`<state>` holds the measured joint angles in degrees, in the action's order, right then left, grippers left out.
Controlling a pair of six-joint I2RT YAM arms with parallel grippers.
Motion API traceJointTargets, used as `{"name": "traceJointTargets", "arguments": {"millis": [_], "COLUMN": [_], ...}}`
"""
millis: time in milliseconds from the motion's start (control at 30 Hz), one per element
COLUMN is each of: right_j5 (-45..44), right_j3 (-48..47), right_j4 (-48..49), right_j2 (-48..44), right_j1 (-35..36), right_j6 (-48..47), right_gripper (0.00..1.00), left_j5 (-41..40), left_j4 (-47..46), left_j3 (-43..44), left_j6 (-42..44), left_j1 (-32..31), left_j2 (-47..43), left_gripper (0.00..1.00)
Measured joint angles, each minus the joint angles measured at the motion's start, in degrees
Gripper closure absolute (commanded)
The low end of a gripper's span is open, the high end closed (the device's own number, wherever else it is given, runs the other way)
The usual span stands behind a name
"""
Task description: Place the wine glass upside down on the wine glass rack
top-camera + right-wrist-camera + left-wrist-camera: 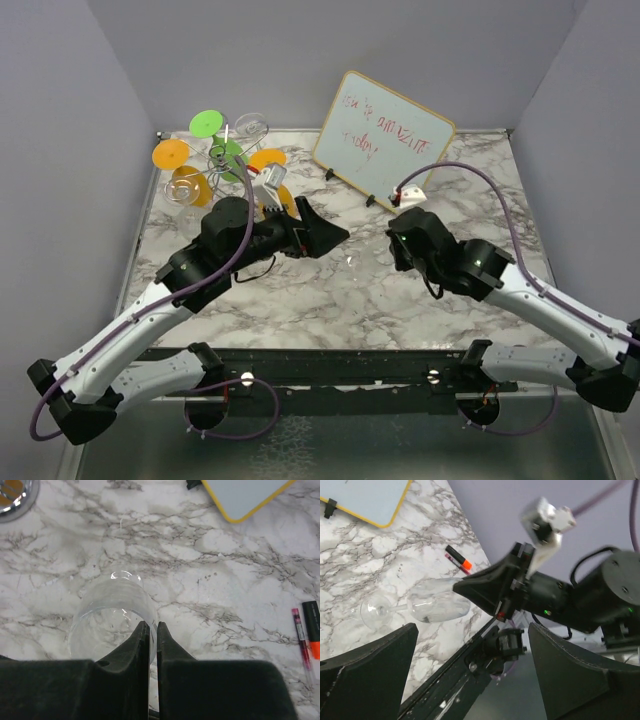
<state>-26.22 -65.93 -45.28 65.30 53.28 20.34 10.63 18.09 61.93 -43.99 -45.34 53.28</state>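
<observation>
A clear wine glass [437,607] is held on its side above the marble table, its foot [374,611] pointing away from my right gripper. My right gripper [150,626] is shut on the bowl's rim [112,611], one finger inside and one outside; it also shows in the left wrist view [470,587]. My left gripper [472,630] is open and empty, hovering near mid-table [325,236], facing the right gripper [397,243]. The silver wire rack [232,160] stands at the back left and holds several glasses with green and orange feet. Its shiny disc base [12,500] shows in the right wrist view.
A yellow-framed whiteboard [383,140] stands at the back centre. An orange-capped marker [458,560] and a pink pen [300,635] lie on the marble to the right. The table's dark front rail [450,680] runs along its front edge.
</observation>
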Motion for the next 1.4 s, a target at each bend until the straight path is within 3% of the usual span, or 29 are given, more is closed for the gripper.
{"name": "traceJointTargets", "arguments": {"millis": [133,267,533,767,1033,1400], "right_j5": [-4.98,-8.92,-11.96,-12.66,-12.68,-10.10], "right_j3": [5.07,10.58,18.91,23.45,25.40,26.69], "right_j4": [5.42,13.00,28.20,39.32,45.13,48.87], "right_j2": [-8.33,-17.66,-32.92,-38.73,-40.13,-40.92], "right_j1": [-0.02,-0.02,-0.02,-0.02,-0.02,-0.02], "right_j6": [0.79,0.85,0.31,0.92,4.92,11.67], "right_gripper": [0.99,0.99,0.99,0.99,0.99,0.99], "left_j5": [-6.84,-14.73,-22.05,-27.96,-33.33,-37.73], "left_j4": [-3.06,-7.58,-13.55,-15.56,-22.18,-29.31], "left_j3": [-1.75,-4.74,-1.95,1.44,3.19,3.32], "left_j6": [-5.88,-16.94,-30.25,-34.21,-33.97,-34.25], "left_j1": [-1.68,-2.32,-4.07,-8.04,-12.28,-14.34], "left_j2": [1.20,1.53,10.27,15.08,17.03,19.56], "left_gripper": [0.09,0.12,0.14,0.11,0.06,0.42]}}
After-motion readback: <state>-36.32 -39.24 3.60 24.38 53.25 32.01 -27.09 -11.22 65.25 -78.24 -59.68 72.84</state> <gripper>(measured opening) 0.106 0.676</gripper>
